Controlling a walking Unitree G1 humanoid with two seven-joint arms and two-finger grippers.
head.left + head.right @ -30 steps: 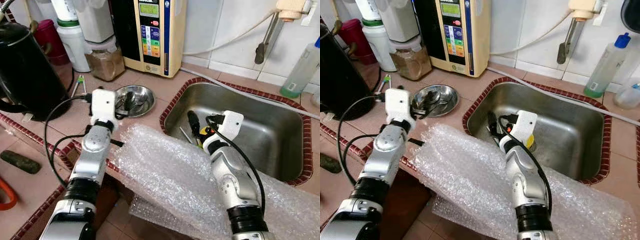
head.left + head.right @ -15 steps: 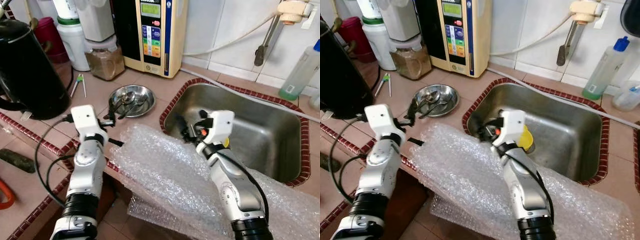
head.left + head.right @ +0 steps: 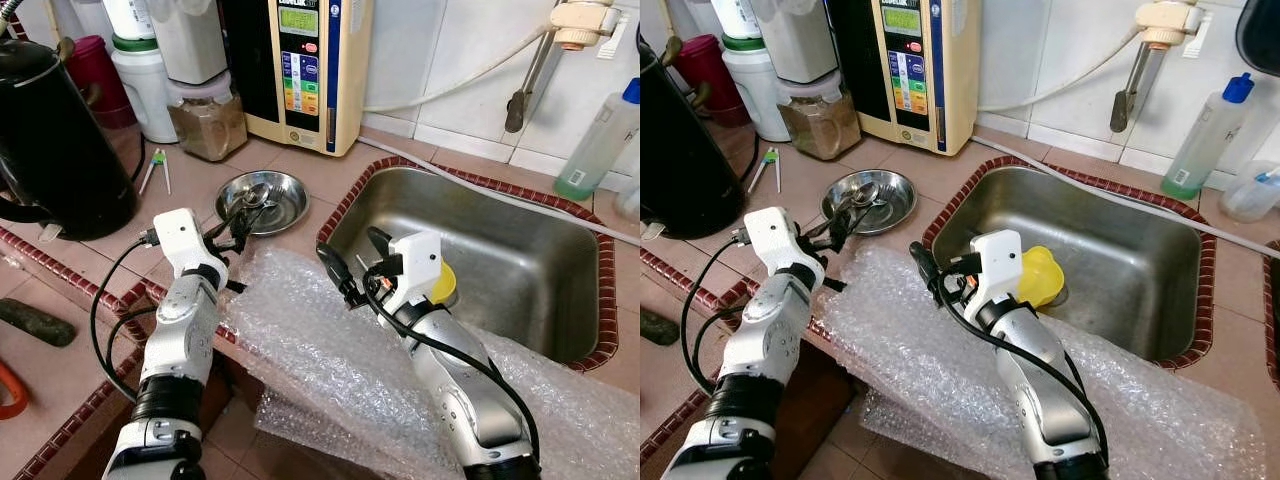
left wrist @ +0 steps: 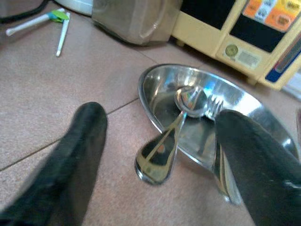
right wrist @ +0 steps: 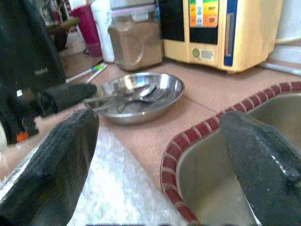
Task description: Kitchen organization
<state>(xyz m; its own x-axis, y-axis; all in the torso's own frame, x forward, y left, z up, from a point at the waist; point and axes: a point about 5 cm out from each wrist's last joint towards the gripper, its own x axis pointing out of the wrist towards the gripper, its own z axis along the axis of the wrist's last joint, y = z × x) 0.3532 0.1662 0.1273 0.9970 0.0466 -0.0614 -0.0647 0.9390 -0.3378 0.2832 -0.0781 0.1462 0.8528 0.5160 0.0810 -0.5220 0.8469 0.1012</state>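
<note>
A shallow steel dish [image 3: 285, 180] with spoons and a fork sits on the tiled counter left of the sink [image 3: 560, 300]. My left gripper [image 3: 232, 222] is open just short of the dish's near rim. A spoon handle [image 4: 157, 155] and a fork [image 4: 220, 160] hang over that rim between its fingers. My right gripper [image 3: 348, 248] is open and holds nothing. It hovers over the sink's near left corner, above the bubble wrap [image 3: 330, 350], and points towards the dish [image 5: 160, 87]. A yellow cup-like thing [image 3: 1042, 275] lies in the sink behind its wrist.
A black kettle [image 3: 50, 130] stands at the left. Along the back are a jar of brown powder [image 3: 207, 115], a cream water machine [image 3: 300, 60], a tap [image 3: 520, 100] and a green bottle [image 3: 600, 140]. A white and green tool [image 3: 155, 168] lies on the counter.
My right gripper has come up out of the sink and swung left to its near left corner. My left gripper came down by the dish and now points at its rim.
</note>
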